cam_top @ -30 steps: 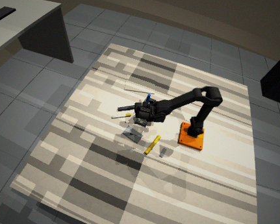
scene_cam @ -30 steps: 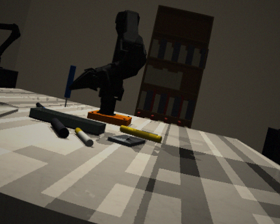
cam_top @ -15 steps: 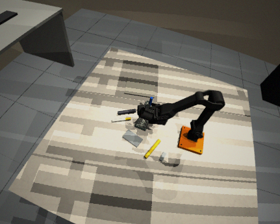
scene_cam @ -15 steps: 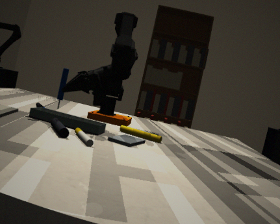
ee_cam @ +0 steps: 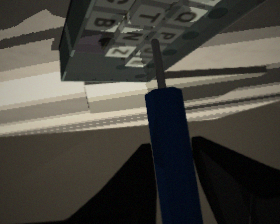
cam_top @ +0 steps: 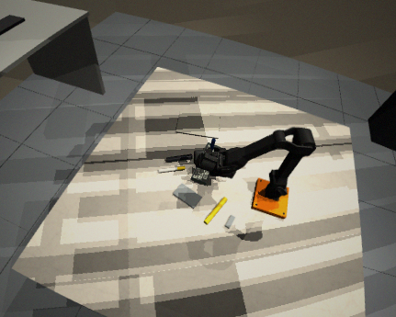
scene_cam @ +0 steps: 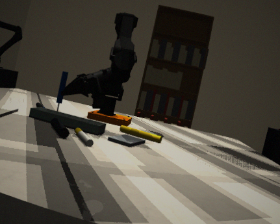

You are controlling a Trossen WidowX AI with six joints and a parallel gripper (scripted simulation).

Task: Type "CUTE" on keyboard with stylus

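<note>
end effector (ee_cam: 172, 165) grips blue stylus (ee_cam: 170, 150), thin grey tip on keyboard (ee_cam: 75, 60).

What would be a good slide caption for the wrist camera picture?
The hand grips a blue stylus, its thin tip over the lettered keys of the keyboard.

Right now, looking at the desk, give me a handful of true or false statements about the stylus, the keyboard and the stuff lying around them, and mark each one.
1. The claw is shut on the blue stylus. True.
2. The stylus lies flat on the desk. False: it stands nearly upright, tip down over the keyboard.
3. A yellow marker lies near the arm's orange base plate. True.
4. The stylus tip is beyond the keyboard's edge. False: it is over the keys.
5. The base plate is blue. False: it is orange.
</note>
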